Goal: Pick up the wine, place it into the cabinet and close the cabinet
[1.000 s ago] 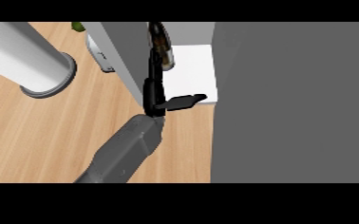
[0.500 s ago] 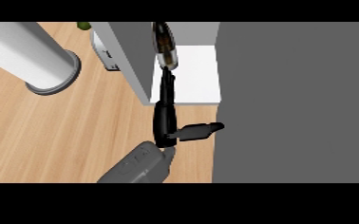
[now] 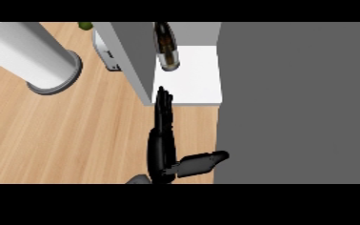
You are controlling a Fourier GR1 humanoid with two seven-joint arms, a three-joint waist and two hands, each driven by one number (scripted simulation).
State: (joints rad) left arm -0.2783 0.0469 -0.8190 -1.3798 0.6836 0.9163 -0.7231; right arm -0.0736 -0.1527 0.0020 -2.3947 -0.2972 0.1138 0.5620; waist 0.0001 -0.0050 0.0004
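The dark wine bottle stands upright on the white shelf inside the cabinet, at the opening's left side near the grey side wall. My left hand is below it over the wooden counter, open, with its fingers straight and pointing at the shelf's front edge and the thumb stuck out to the right. A clear gap separates the fingertips from the bottle. The hand holds nothing. My right hand does not show.
A tall white cylinder stands on the counter at the left. A small white and grey object and a green thing sit behind the cabinet's left side wall. The cabinet's open dark grey door fills the right side.
The hand has pulled back from the bottle toward the lower edge, with its fingers straightened. The bottle stays on the shelf.
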